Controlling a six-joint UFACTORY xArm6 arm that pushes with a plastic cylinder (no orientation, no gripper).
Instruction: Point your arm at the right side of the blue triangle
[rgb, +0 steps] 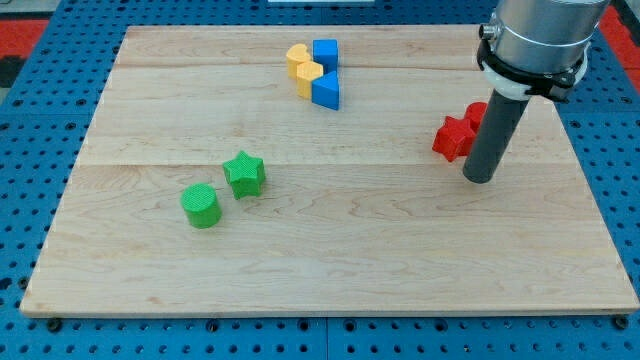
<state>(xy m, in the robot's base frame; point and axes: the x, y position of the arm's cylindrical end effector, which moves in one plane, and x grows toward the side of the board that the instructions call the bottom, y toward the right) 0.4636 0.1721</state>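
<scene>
Camera view: blue triangle (326, 91) apex toward view's left.

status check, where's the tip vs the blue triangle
My tip at view's right, beside red blocks. Blue triangle far off, upper middle. Path to its right side open.

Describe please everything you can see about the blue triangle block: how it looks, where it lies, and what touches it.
The blue triangle is a small, solid-looking block with a matt blue surface, lying flat on the wooden board near the view's top, a little left of centre. Its upper face looks lighter than its sides. A yellow block touches it on the view's left, and a blue cube sits just above it, apparently touching. Its right side is free. My tip is far off to the view's right, beside the red blocks.
</scene>
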